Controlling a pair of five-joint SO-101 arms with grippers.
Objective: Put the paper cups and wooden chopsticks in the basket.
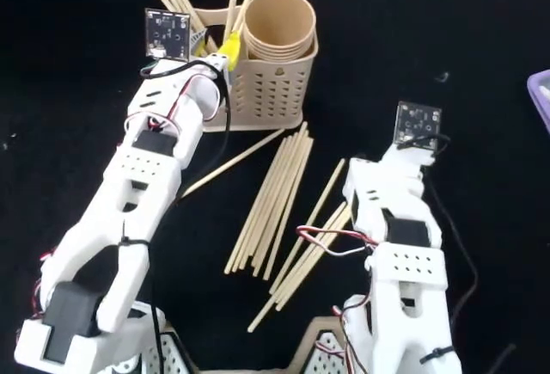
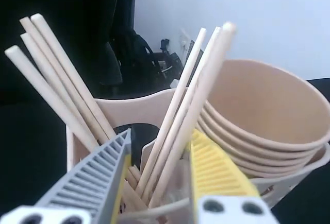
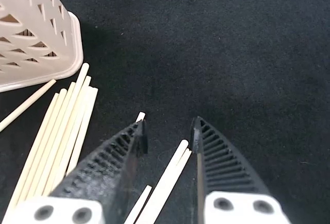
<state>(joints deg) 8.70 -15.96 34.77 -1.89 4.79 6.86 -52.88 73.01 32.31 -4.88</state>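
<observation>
A beige slotted basket stands at the back of the black table. Stacked paper cups sit in its right part, and several wooden chopsticks stand in its left part. My left gripper is open at the basket's left compartment, its grey and yellow fingers on either side of three upright chopsticks. Several loose chopsticks lie on the table before the basket, and more lie beside the right arm. My right gripper hangs open just above two of these chopsticks.
One chopstick lies alone at a slant near the left arm. A purple object shows at the table's right edge. The basket's corner is close to the right gripper, and the bundle lies between them.
</observation>
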